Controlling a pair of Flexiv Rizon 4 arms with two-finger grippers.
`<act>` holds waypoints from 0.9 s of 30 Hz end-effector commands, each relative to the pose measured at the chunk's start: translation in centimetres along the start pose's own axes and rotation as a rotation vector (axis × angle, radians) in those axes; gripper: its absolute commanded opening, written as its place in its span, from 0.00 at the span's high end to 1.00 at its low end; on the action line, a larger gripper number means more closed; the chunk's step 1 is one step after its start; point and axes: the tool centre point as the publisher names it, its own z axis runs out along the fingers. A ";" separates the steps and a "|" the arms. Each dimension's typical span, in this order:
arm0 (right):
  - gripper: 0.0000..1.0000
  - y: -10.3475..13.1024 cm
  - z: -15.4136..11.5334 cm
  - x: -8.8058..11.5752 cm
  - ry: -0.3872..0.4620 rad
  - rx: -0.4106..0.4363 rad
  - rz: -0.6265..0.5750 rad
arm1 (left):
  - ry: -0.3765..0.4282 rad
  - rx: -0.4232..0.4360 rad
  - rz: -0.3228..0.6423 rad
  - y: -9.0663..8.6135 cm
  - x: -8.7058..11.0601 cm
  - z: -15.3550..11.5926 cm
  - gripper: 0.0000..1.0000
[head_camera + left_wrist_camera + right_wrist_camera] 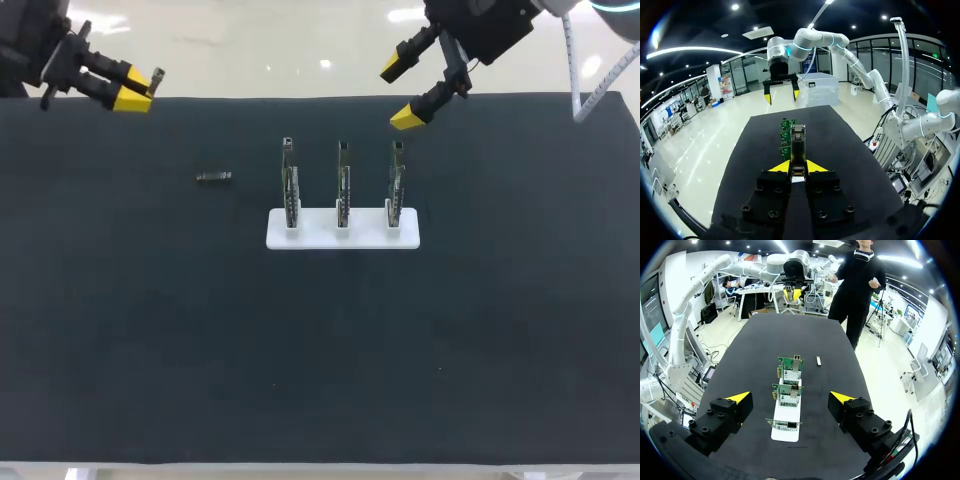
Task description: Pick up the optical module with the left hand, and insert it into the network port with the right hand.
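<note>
- While it hangs over the table's far left corner, the left gripper [140, 88] has its fingers pressed together, seemingly on a slim metal piece [798, 145] that I cannot identify.
- The optical module [213, 177] lies flat toward the far edge, left of the white holder [343, 237] with its boards [343, 185]. Its long axis runs along that edge, one end toward the boards.
- I judge it light, stiff and smooth: take it across the long sides, mid-body.
- The right gripper [398, 93], over the far edge, is spread wide, empty.
</note>
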 end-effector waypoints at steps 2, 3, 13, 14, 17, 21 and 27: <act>0.00 0.1 0.0 0.0 -0.002 0.001 -0.001 | -0.082 -0.026 0.028 -0.1 -0.5 0.3 1.00; 0.00 0.1 0.0 0.0 -0.002 0.001 -0.001 | -0.121 -0.032 0.039 0.0 -0.8 0.7 1.00; 0.00 0.1 0.0 0.0 -0.002 0.001 -0.001 | -0.328 -0.083 0.064 2.1 -3.3 5.2 1.00; 0.00 0.1 0.0 0.0 -0.002 0.001 -0.001 | -0.346 -0.077 0.051 2.3 -3.5 5.7 1.00; 0.00 0.1 0.0 0.0 -0.002 0.001 -0.001 | -0.395 -0.071 0.042 2.7 -4.3 6.9 1.00; 0.00 0.1 0.0 0.0 -0.002 0.001 -0.001 | -0.437 -0.071 0.021 3.1 -5.4 8.6 1.00; 0.00 0.1 0.0 0.0 -0.002 0.001 -0.001 | -0.468 -0.102 0.006 3.4 -6.6 11.1 1.00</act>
